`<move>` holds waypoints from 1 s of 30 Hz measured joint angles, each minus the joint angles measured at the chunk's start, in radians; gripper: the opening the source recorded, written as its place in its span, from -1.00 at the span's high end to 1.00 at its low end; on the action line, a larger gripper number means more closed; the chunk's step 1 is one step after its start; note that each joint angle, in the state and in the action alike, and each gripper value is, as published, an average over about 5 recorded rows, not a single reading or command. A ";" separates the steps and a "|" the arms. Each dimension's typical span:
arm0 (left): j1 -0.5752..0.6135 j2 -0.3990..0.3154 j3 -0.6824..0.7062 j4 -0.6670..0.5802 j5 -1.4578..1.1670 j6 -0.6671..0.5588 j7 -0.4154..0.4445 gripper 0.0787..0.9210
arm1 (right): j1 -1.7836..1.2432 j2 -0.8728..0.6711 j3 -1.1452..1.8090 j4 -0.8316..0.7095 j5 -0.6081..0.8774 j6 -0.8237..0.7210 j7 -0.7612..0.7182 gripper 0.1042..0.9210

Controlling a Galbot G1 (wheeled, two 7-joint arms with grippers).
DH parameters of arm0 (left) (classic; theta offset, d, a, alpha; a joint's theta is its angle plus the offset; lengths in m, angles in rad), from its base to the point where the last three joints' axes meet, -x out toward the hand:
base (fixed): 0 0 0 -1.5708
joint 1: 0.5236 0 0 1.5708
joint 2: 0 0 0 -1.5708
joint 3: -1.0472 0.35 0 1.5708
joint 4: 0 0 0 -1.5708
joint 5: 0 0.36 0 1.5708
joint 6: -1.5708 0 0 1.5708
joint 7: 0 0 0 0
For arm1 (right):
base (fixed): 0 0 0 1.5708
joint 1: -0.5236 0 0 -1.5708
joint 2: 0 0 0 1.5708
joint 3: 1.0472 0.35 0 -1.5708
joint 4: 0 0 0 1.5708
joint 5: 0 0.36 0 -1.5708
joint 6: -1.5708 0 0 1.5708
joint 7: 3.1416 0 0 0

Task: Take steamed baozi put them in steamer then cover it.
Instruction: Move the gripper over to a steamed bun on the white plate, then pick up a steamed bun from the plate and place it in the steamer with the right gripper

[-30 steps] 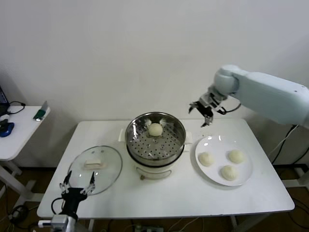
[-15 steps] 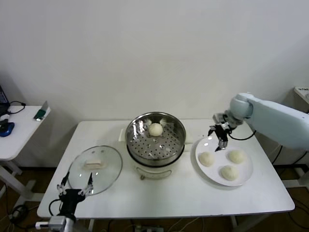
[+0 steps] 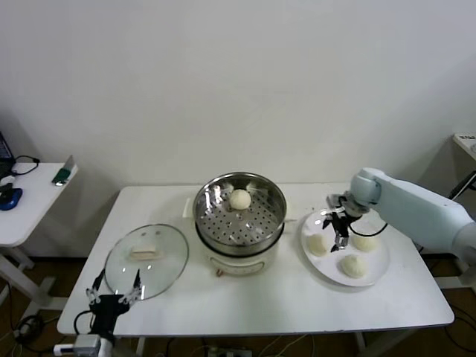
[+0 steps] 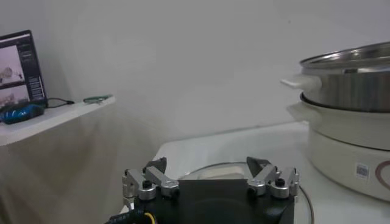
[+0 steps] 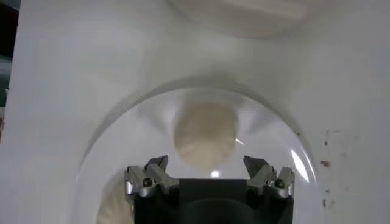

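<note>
The steamer (image 3: pixel 239 223) stands mid-table, uncovered, with one steamed baozi (image 3: pixel 239 198) on its perforated tray. Three more baozi lie on a white plate (image 3: pixel 377 262) to its right: one on the steamer side (image 3: pixel 317 244), one farther right (image 3: pixel 364 241), one at the front (image 3: pixel 352 265). My right gripper (image 3: pixel 337 232) hangs open just above the plate, pointing down between the first two. In the right wrist view a baozi (image 5: pixel 205 134) lies just ahead of the open gripper (image 5: pixel 206 163), untouched. My left gripper (image 3: pixel 113 287) waits open at the table's front left edge.
The glass lid (image 3: pixel 165 245) with a white handle lies flat on the table left of the steamer, just beyond the left gripper (image 4: pixel 210 165). The steamer's wall (image 4: pixel 353 79) shows in the left wrist view. A small side table (image 3: pixel 22 201) stands far left.
My right gripper has come from above the table's back, beside the steamer, down over the plate. It stays open. The left arm has sunk slightly.
</note>
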 measured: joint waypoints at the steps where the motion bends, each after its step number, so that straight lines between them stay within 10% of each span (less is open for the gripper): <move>1: 0.000 0.000 -0.001 0.001 0.000 0.000 0.000 -0.77 | -0.007 0.005 0.006 -0.007 -0.003 0.000 0.000 -0.76; 30: -0.001 -0.003 0.003 0.011 0.000 0.003 -0.003 -0.77 | -0.057 0.070 0.060 -0.082 -0.029 0.018 -0.009 -0.51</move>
